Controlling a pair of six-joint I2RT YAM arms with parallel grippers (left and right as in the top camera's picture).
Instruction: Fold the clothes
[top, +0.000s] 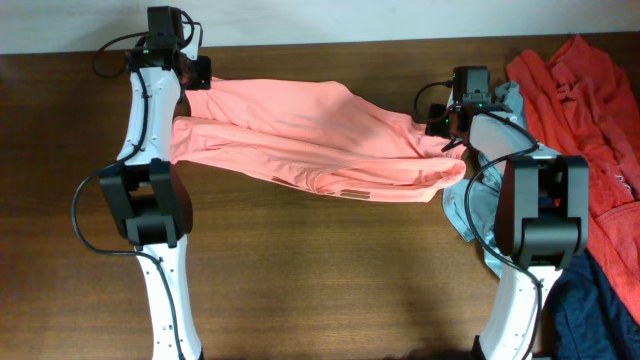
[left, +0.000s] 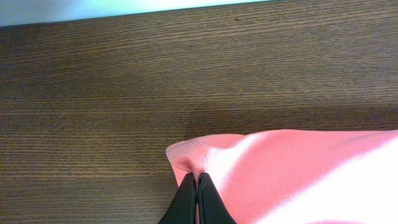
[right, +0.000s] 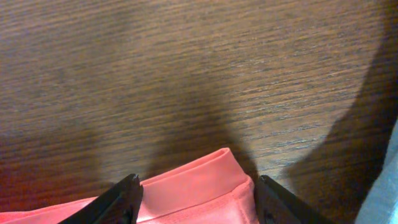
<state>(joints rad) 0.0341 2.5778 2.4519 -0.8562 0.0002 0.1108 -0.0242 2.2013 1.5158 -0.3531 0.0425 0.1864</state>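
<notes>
The soft salmon-pink short-sleeved shirt (top: 310, 135) is lying stretched across the far side of the brown wooden table (top: 300, 270). The left gripper (left: 198, 182) is pinching its left corner; the right gripper (right: 198, 182) is straddling its right hem, fingers wide.

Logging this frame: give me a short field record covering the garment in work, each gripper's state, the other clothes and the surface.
garment in work: salmon-pink shirt, drawn out across the table between the two arms, rumpled
left gripper: shut on an edge of the shirt
right gripper: open, fingers either side of the shirt's hem
other clothes: red garment, grey-blue garment, navy garment, all on the right side
surface: table, dark wood
fold status: no tidy fold yet
</notes>
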